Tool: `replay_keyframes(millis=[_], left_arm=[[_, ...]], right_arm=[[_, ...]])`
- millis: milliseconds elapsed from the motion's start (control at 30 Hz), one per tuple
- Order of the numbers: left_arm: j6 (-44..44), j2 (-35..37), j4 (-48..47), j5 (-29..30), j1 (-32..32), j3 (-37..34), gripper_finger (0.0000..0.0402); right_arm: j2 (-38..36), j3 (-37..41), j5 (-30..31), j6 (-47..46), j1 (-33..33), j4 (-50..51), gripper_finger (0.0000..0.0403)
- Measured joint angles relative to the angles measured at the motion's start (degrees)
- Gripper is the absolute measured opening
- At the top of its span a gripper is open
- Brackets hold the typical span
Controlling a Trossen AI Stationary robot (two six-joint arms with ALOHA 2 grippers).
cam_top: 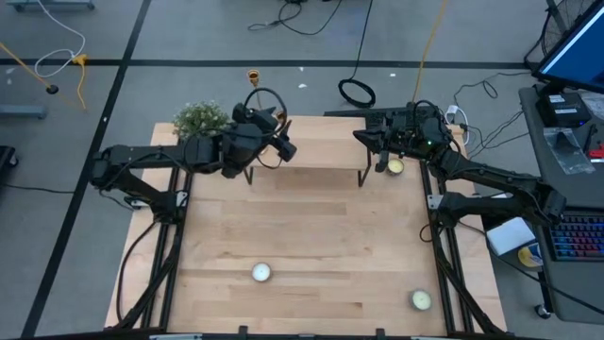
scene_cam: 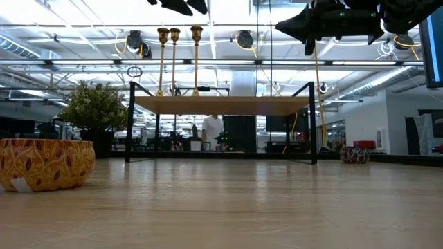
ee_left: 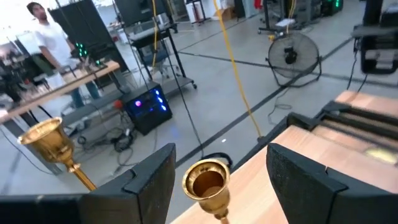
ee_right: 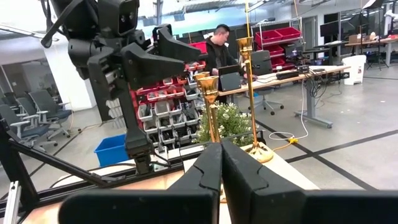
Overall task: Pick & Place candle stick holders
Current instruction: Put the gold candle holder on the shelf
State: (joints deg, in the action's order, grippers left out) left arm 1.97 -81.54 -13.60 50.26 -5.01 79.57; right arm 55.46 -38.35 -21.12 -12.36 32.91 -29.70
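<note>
left gripper [ee_left: 214, 174] spread around candle stick holder [ee_left: 207, 183], shelf edge [scene_cam: 221, 105]

Left gripper [ee_left: 214, 168] raised, fingers apart; right gripper [ee_right: 221, 163] raised, fingers together.

At the bottom centre, a gold candle stick holder's cup [ee_left: 207, 183] sits between the left gripper's [ee_left: 221, 180] spread dark fingers [ee_left: 152, 186]. A second gold cup [ee_left: 48, 142] stands at the left edge. A fan [ee_left: 295, 55] occupies the upper right; a person [ee_left: 46, 37] the upper left.
</note>
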Motion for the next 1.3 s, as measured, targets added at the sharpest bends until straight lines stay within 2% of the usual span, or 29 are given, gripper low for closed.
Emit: replay_keyframes(millis=[233,467,667,800,933,1067,1300], left_arm=[[3.6,1.2,0.1,2.2,0.0,0.0,0.025],[6.7,3.9,-1.2,2.2,0.0,4.2,0.025],[6.3,3.5,-8.0,-4.2,0.0,7.7,0.025],[1.7,1.4,-9.5,-6.9,0.0,7.8,0.025],[-6.5,-1.1,-13.2,-7.8,0.6,7.8,0.025],[-13.3,-2.6,-18.2,-4.6,1.8,7.7,0.025],[-25.5,-2.5,-21.6,2.0,3.9,7.7,0.025]], right_arm=[[0.0,0.0,0.0,0.0,0.0,0.0,0.0002],[0.0,0.0,0.0,0.0,0.1,0.1,0.0001],[0.0,0.0,0.0,0.0,0.1,0.4,0.0001],[0.0,0.0,0.0,0.0,0.1,0.4,0.0001],[0.0,0.0,0.0,0.0,0.1,1.0,0.0001],[0.0,0.0,0.0,0.0,0.1,1.5,0.0002],[0.0,0.0,0.0,0.0,0.1,1.5,0.0004]])
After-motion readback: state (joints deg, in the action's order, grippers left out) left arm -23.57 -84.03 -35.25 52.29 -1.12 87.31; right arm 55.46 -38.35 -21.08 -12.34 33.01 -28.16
